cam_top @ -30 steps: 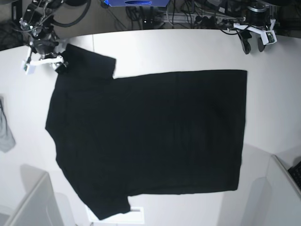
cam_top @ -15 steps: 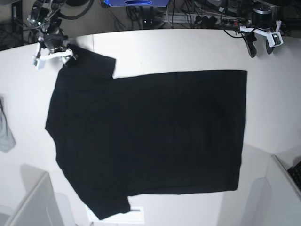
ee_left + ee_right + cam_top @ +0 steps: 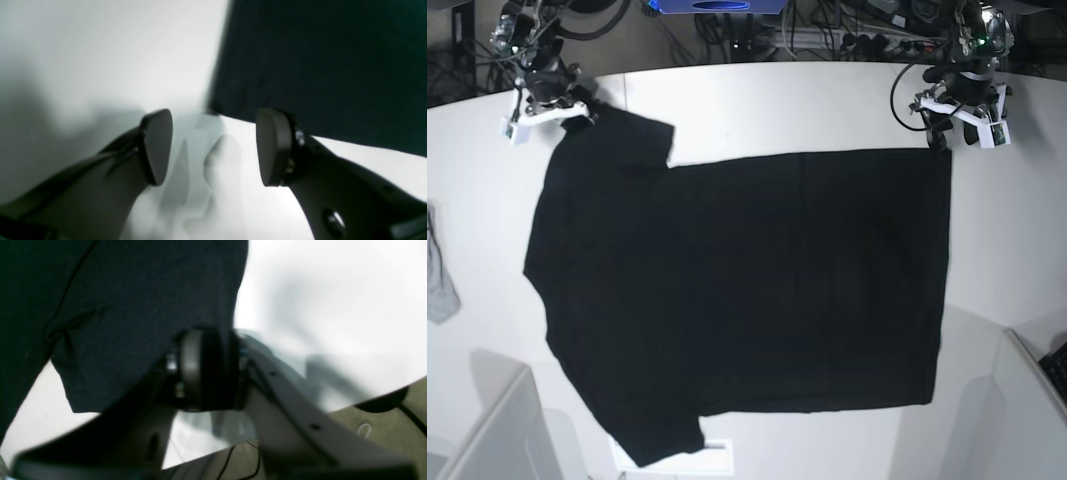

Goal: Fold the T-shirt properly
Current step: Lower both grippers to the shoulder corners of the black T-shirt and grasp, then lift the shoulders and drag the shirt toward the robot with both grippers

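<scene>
The right pincer [image 3: 206, 370] is closing on the T-shirt [image 3: 737, 300] sleeve; the left pincer [image 3: 213, 146], gaping, needs the hem corner fully between its pads before closing.

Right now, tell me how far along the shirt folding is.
Done: nothing folded; the T-shirt lies spread flat on the table. In hand: the right hand is still closing on the sleeve's edge, while the left hand is open beside the hem corner, holding no cloth. Left: grip that corner, then make every fold.
</scene>
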